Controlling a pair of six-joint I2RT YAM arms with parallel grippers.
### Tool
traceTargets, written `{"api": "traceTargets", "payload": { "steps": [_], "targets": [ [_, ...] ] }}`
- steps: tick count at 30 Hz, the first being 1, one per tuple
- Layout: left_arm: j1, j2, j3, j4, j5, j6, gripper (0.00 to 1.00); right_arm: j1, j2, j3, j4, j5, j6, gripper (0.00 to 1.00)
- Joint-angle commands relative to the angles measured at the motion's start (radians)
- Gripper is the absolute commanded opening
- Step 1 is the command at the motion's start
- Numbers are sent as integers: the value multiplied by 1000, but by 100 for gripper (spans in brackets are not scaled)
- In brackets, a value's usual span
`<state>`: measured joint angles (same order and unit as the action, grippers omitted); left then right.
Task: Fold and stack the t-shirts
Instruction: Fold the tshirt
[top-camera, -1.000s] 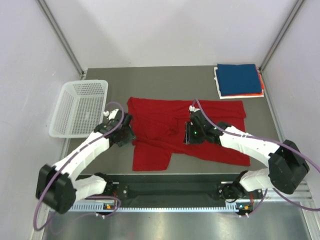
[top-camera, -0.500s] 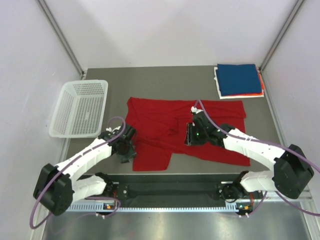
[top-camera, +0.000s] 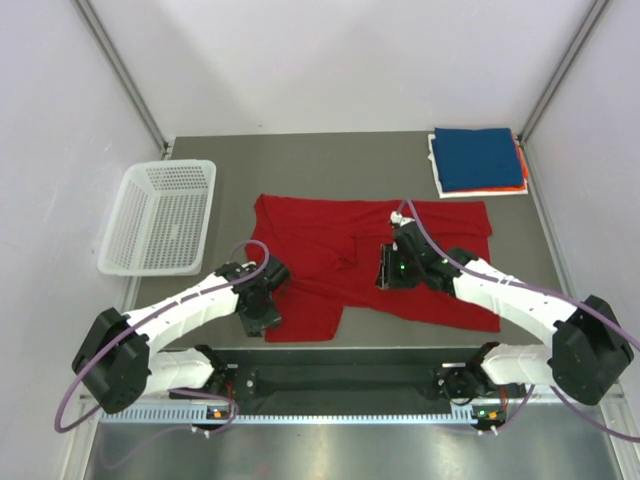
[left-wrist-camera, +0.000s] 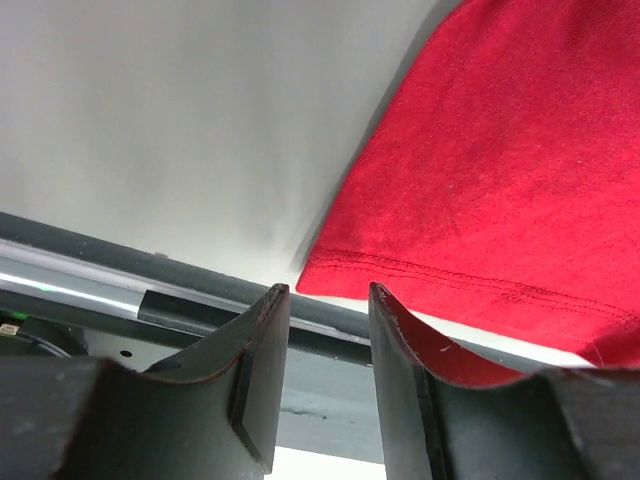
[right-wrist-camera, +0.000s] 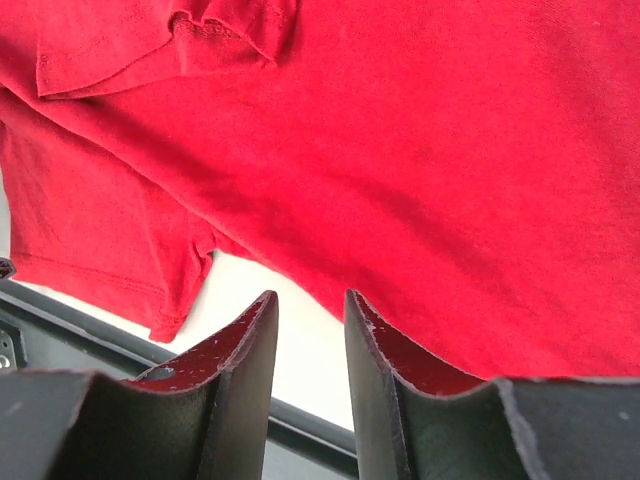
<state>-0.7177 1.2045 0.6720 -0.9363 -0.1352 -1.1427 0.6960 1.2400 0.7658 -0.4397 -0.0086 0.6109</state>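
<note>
A large red t-shirt (top-camera: 345, 258) lies spread out and rumpled in the middle of the table. At the back right sits a stack of folded t-shirts (top-camera: 478, 158), dark blue on top with orange and white edges showing beneath. My left gripper (top-camera: 258, 318) hovers at the red shirt's near-left corner. In its wrist view the left gripper (left-wrist-camera: 325, 300) is open and empty, the hem of the red t-shirt (left-wrist-camera: 480, 190) just beyond its tips. My right gripper (top-camera: 388, 272) hangs over the shirt's near middle. The right gripper (right-wrist-camera: 310, 305) is open above the edge of the red t-shirt (right-wrist-camera: 420, 150), holding nothing.
A white mesh basket (top-camera: 160, 215) stands at the left side of the table. The table's front rail (left-wrist-camera: 100, 290) runs right below the left gripper. Bare grey table (top-camera: 330, 160) lies behind the red shirt.
My left gripper has swung from the shirt's left edge toward the near edge, ending at the near-left corner. The right gripper has shifted slightly right. The shirt has not moved.
</note>
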Motion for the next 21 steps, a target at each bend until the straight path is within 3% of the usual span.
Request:
{"api": "traceTargets", "payload": {
  "steps": [1,11,15,19,21],
  "targets": [
    [-14,-31,8,-43,1,-48,43,-18,-31,3,16,-22,-23,34],
    [-17,-37,-129,155,45,-86,43,-46,-14,-13,30,-56,-13,34],
    [-19,-62,-144,185,6,-109,37,-46,-51,-28,9,-33,18,35],
    [-17,-71,-120,153,-32,-95,7,-49,-97,-39,-57,39,62,35],
    [-17,-85,-91,145,-47,-78,0,-65,-114,-28,-161,91,136,37]
  ]
}}
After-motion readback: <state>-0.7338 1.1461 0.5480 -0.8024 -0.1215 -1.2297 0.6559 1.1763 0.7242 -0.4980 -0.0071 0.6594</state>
